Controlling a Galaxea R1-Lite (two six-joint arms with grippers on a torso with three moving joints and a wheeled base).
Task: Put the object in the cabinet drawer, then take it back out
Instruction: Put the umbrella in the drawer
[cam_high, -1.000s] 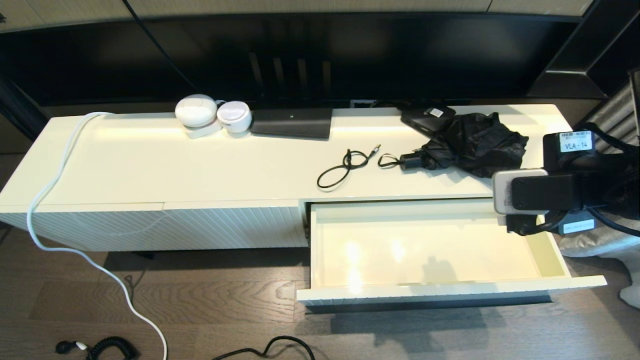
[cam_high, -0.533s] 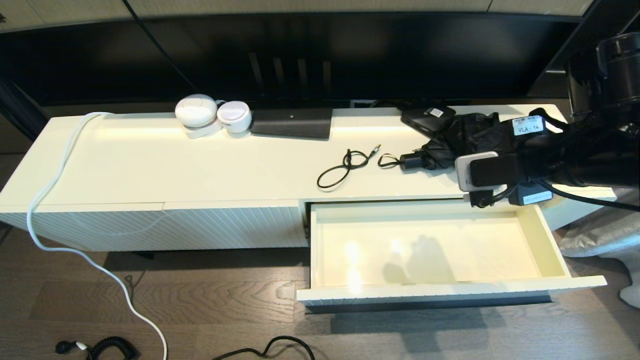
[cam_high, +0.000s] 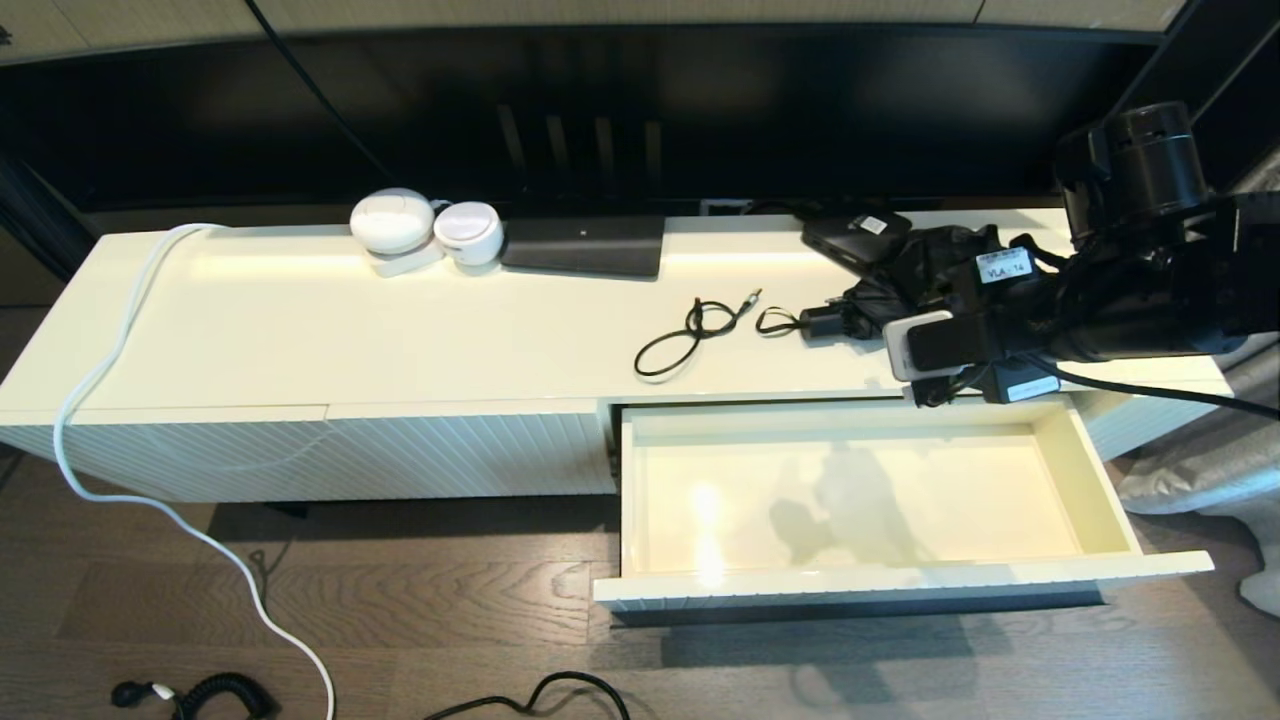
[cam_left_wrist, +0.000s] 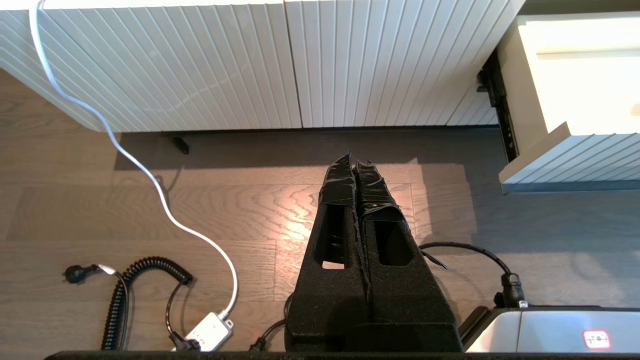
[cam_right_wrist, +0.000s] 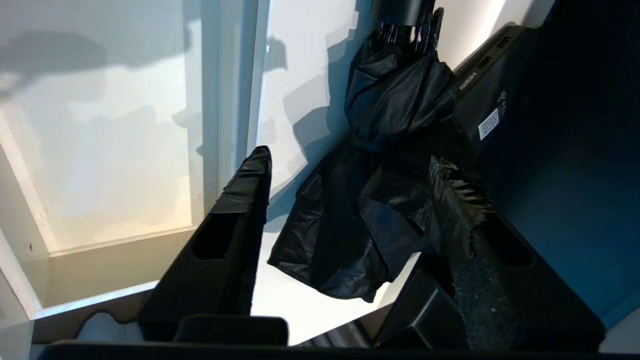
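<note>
A black folded umbrella (cam_high: 890, 285) lies on the cream cabinet top, its handle pointing left. My right gripper (cam_high: 905, 310) hovers over the umbrella's canopy end. In the right wrist view the right gripper (cam_right_wrist: 350, 165) is open, with the umbrella (cam_right_wrist: 380, 190) between its fingers and fabric overlapping one finger. The cabinet drawer (cam_high: 1100, 490) is pulled out below, its glossy cream interior (cam_right_wrist: 100, 150) empty. My left gripper (cam_left_wrist: 354, 162) is shut and empty, parked above the wooden floor left of the drawer (cam_left_wrist: 575, 155).
On the cabinet top are a looped black cable (cam_high: 690, 335), a black box (cam_high: 855, 235) behind the umbrella, a dark flat box (cam_high: 585, 245) and two white round devices (cam_high: 392, 222). A white cord (cam_high: 100, 380) runs down to the floor.
My right arm has moved from above the drawer's back right corner down and left onto the cabinet top, and its open fingers now straddle the umbrella. The drawer has not moved.
</note>
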